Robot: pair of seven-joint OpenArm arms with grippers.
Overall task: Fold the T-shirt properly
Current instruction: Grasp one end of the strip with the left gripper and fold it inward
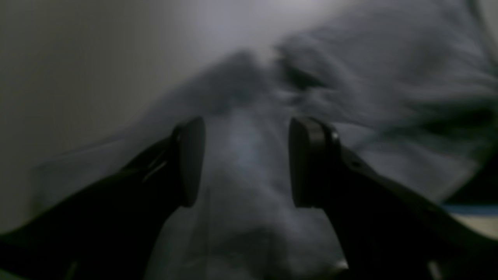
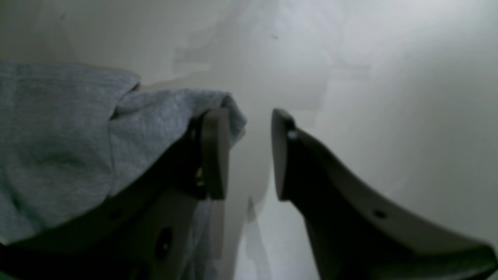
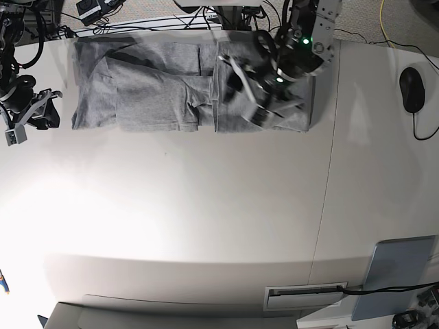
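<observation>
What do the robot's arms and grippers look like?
Both arms are mostly black, with silvery-grey bits. The left arm also has small pink and green patches. The left gripper and right gripper each have two black fingers, wide at the bottom and narrower toward rounded tips.

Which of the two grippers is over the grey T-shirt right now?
The left gripper: its open jaws stand over the grey T-shirt. The right gripper is beside the shirt's edge, bare table between its jaws.
</observation>
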